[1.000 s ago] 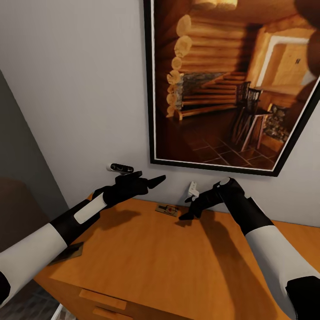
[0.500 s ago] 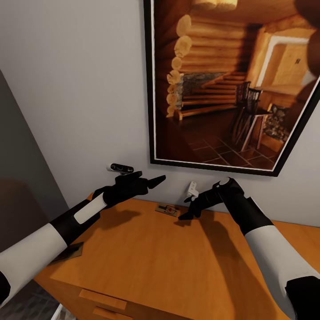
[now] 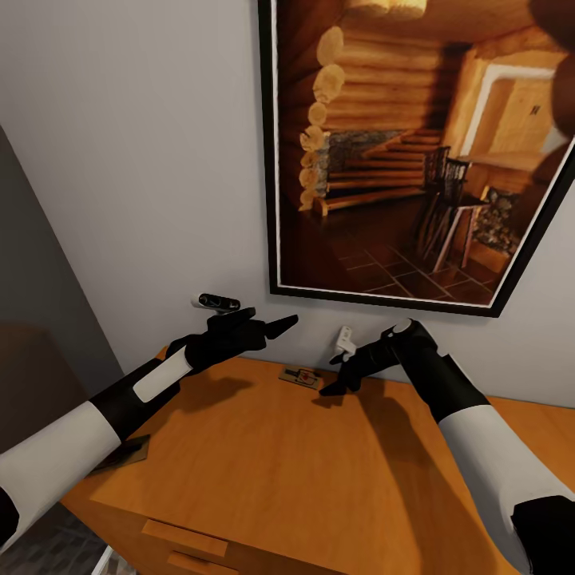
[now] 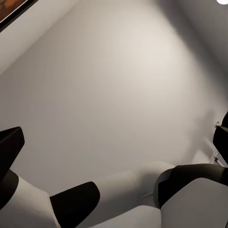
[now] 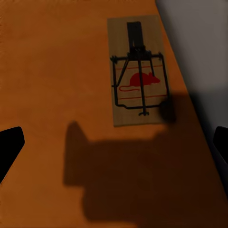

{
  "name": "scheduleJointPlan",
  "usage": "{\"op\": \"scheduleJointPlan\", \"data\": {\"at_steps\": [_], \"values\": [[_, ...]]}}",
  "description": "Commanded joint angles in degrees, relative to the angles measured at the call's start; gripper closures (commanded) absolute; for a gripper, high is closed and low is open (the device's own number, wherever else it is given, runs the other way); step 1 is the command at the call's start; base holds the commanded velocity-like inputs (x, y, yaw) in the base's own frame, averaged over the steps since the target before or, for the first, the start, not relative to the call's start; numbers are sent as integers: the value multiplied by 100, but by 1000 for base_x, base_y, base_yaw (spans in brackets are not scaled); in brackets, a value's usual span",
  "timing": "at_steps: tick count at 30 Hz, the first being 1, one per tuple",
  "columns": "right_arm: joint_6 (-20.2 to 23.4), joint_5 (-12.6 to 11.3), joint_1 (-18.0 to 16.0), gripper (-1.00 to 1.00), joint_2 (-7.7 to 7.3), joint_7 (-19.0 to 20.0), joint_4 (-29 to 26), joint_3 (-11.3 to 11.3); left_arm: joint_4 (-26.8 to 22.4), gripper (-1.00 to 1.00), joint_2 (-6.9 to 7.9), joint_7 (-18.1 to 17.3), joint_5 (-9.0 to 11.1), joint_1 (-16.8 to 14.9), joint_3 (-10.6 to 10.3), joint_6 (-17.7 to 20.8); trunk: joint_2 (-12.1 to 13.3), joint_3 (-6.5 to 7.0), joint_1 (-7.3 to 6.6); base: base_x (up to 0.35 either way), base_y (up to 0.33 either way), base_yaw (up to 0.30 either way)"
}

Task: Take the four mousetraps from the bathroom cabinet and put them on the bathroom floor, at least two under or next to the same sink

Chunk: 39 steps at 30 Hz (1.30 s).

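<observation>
A big framed picture [image 3: 415,152] of a log-cabin room hangs on the grey wall above the orange-brown cabinet [image 3: 303,471]. Both arms reach over its top. The right hand [image 3: 337,375] hangs with fingers spread just above one mousetrap [image 5: 137,71], which lies flat near the back edge by the wall, red mouse mark facing up. The left hand [image 3: 267,323] hovers off to the side, fingers apart, gripping nothing. Another mousetrap [image 3: 128,453] sits at the cabinet's left edge under the left forearm.
</observation>
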Motion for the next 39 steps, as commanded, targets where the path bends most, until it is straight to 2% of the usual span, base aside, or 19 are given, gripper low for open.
{"op": "scheduleJointPlan", "data": {"at_steps": [1,11,39], "values": [[54,18,-5,-100,9,23,-6,9,-3,-100,7,-8,58,-11,-27,60,-4,-7,0,0,0,0],[35,26,-5,-100,90,7,51,9,-3,-100,6,-8,58,-9,-27,60,-4,-7,0,0,0,0],[21,27,-5,-100,109,-27,73,9,-3,-100,8,-8,58,-12,-27,60,-4,-7,0,9,0,0]]}}
